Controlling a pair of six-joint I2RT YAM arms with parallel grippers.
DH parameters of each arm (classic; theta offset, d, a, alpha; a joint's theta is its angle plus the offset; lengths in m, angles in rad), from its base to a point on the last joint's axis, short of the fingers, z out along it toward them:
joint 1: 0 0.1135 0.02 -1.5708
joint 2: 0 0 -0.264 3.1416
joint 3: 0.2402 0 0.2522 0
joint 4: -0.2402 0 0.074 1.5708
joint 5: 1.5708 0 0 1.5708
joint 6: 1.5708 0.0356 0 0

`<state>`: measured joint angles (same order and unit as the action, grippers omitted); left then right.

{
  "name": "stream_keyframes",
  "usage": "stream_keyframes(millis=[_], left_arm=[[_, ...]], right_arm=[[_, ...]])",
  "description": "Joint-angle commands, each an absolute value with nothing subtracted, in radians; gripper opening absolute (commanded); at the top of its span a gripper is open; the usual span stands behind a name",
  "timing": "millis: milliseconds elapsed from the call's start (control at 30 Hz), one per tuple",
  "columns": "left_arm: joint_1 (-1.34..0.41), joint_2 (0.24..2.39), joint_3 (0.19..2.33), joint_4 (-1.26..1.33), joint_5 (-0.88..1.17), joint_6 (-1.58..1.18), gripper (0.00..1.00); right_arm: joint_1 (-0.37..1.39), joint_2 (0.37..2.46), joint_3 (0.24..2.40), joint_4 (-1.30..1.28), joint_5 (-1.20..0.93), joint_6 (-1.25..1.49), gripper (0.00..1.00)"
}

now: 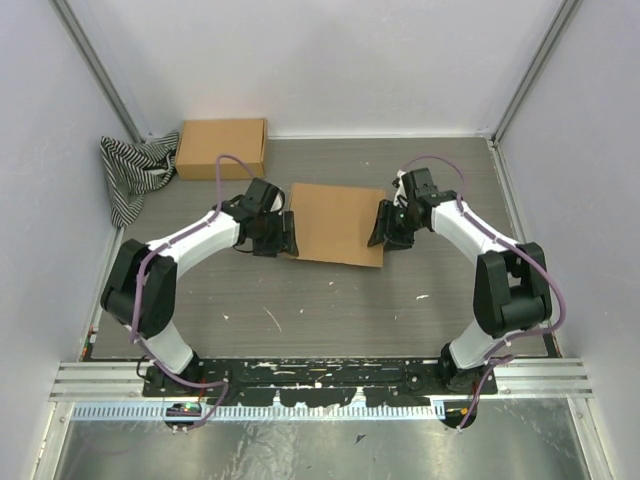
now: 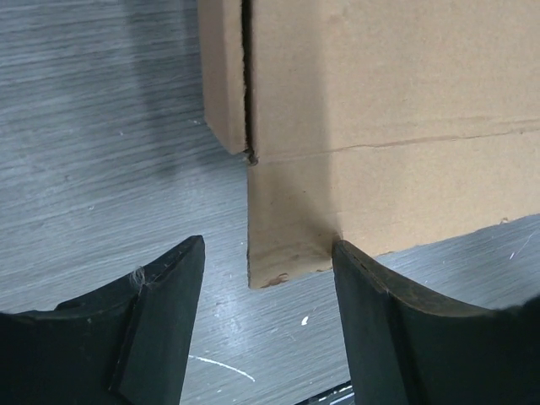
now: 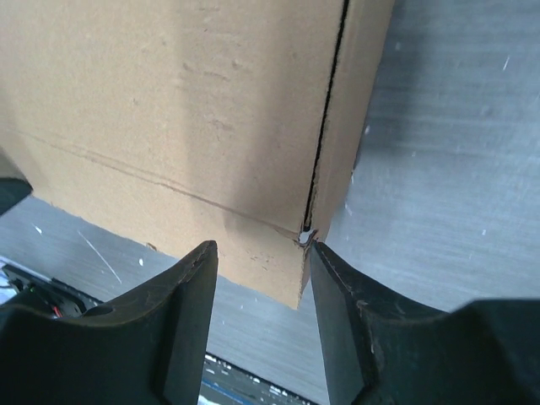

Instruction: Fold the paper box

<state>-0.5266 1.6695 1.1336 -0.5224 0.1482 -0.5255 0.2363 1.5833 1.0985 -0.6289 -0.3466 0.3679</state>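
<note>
A: So, where is the shallow brown corrugated-cardboard paper box (image 1: 335,222)?

B: In the middle of the grey wood-grain worktop (image 1: 300,300), lying flat with its broad face up and turned slightly askew. The two arms flank it, one on each side.

A: And the left pincer (image 2: 268,245)?

B: At the box's left near corner. Its black fingers (image 2: 160,321) are spread apart, and the cardboard corner reaches into the gap between them. The right-hand finger just meets the cardboard edge. It is not clamped on anything.

A: The right pincer (image 3: 261,246)?

B: At the right near corner, also parted, with a narrower gap. The corner sits between the tips, and one tip touches the end of the dark slit where the side panel meets the top.

A: Anything else on the worktop?

B: A fully formed brown cardboard box (image 1: 222,148) at the far left, well apart, and a crumpled black-and-white striped cloth (image 1: 135,172) touching its left side.
</note>
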Motion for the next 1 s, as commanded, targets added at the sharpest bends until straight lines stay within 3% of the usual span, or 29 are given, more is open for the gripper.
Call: stream_keyframes(millis=[0, 233, 367, 800, 967], left_arm=[[-0.516, 1.696, 1.191, -0.467, 0.176, -0.529, 0.69], [-0.447, 1.778, 1.311, -0.465, 0.255, -0.537, 0.69], [-0.439, 1.745, 1.267, -0.464, 0.239, -0.595, 0.69], [-0.447, 1.213, 0.556, 0.0, 0.087, -0.849, 0.66], [-0.508, 1.169, 0.522, -0.038, -0.113, -0.771, 0.66]], right_arm=[[0.22, 1.654, 1.19, -0.551, -0.357, 0.364, 0.53], [0.205, 1.746, 1.269, -0.512, -0.383, 0.411, 0.53], [0.205, 1.718, 1.255, -0.489, -0.395, 0.443, 0.54], [0.205, 1.512, 1.076, -0.401, -0.362, 0.445, 0.56], [0.204, 1.488, 1.063, -0.389, -0.349, 0.452, 0.56]])
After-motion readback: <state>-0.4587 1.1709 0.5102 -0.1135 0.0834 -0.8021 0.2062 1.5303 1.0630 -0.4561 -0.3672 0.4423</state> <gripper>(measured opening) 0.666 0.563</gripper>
